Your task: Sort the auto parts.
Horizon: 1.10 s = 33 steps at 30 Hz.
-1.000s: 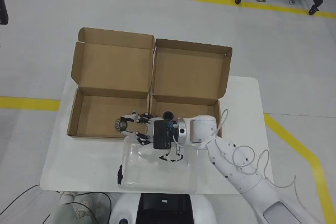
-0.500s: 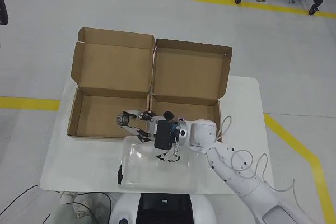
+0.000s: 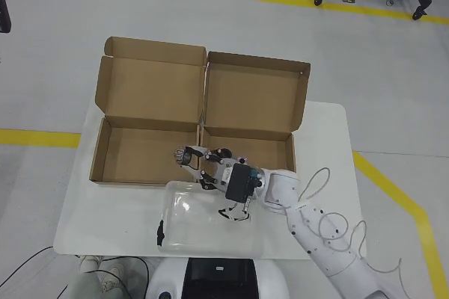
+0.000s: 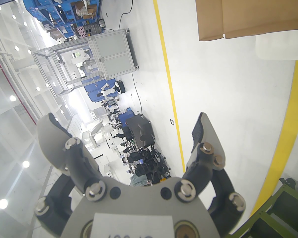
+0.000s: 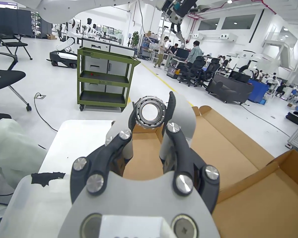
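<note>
My right gripper (image 3: 185, 157) is shut on a metal bearing ring (image 3: 183, 155), held above the near right corner of the left cardboard box (image 3: 131, 153), close to the wall shared with the right box (image 3: 273, 146). In the right wrist view the bearing ring (image 5: 150, 124) sits between the fingertips of the right gripper (image 5: 151, 111), with the left box (image 5: 144, 137) beyond it. A dark round part (image 3: 225, 153) lies in the right box, partly hidden by the arm. My left gripper (image 4: 125, 125) is open and holds nothing, raised off the table.
A clear plastic tray (image 3: 202, 224) lies on the white table (image 3: 322, 149) in front of the boxes, under the right arm. Both box lids (image 3: 254, 86) stand open at the back. A green cart (image 5: 104, 80) stands on the floor beyond the table's left end.
The right gripper carried the bearing ring to the right, from farther inside the left box toward the wall between the two boxes. The arm drew back with it.
</note>
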{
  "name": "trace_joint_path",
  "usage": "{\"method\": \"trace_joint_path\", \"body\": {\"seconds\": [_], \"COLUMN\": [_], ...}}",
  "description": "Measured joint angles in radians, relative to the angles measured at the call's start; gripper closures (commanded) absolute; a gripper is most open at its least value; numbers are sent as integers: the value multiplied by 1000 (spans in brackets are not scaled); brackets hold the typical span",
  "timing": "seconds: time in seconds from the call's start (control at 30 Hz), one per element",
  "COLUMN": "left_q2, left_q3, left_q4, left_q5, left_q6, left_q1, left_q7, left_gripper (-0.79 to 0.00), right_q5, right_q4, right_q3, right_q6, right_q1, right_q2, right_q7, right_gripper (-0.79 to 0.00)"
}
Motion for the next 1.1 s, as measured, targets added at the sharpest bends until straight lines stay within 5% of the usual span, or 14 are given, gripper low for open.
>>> {"method": "trace_joint_path", "body": {"seconds": [0.23, 0.63, 1.1], "left_q2": [0, 0, 0], "left_q3": [0, 0, 0], "left_q4": [0, 0, 0], "left_q5": [0, 0, 0], "left_q6": [0, 0, 0], "left_q1": [0, 0, 0], "left_q7": [0, 0, 0], "left_gripper": [-785, -785, -785], "right_q5": [93, 295, 442], "right_q4": [88, 278, 483], "right_q3": [-40, -197, -329], "right_q6": [-59, 49, 39], "right_q1": [88, 292, 447], "right_q2": [-21, -121, -228], "right_q7": [152, 554, 823], "right_gripper": [0, 0, 0]}}
